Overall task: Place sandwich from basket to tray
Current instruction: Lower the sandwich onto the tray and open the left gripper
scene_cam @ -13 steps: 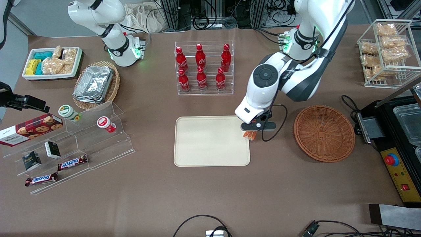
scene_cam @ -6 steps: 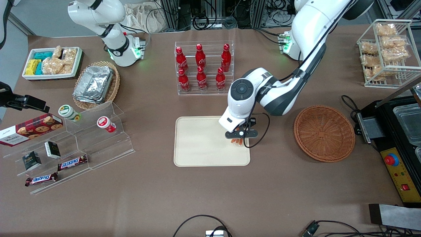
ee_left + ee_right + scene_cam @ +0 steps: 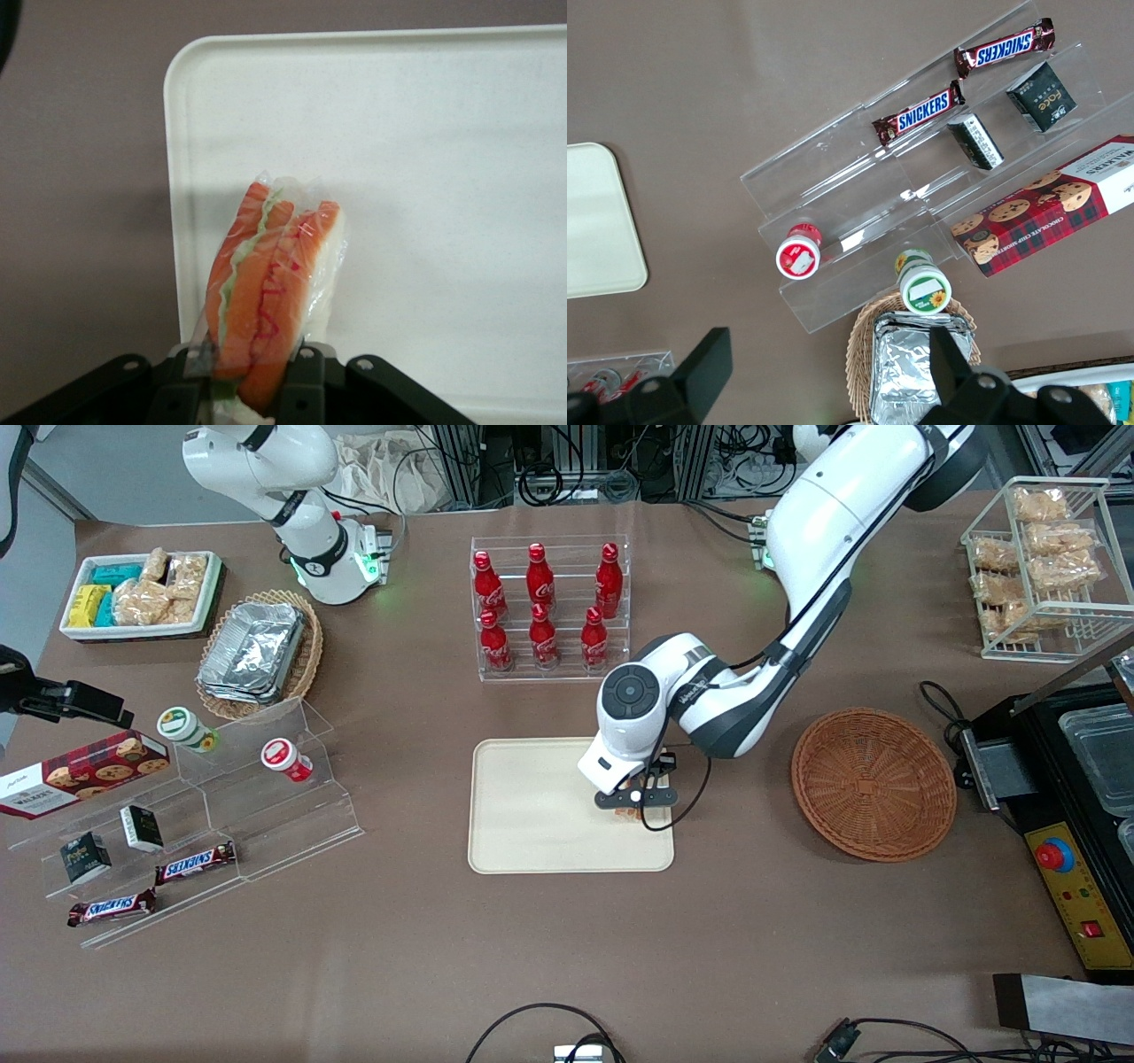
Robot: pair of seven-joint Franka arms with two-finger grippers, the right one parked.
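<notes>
While my gripper (image 3: 634, 810) clamps the sandwich (image 3: 270, 292) over the tray (image 3: 532, 815), the basket (image 3: 873, 783) lies well apart beside it.

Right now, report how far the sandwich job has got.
Done: the basket is empty, so the sandwich has been lifted out. In hand: the tool is shut on the sandwich over the tray, near the tray's end toward the basket. Left: lower the sandwich onto the tray, open the tool and pull away.
</notes>
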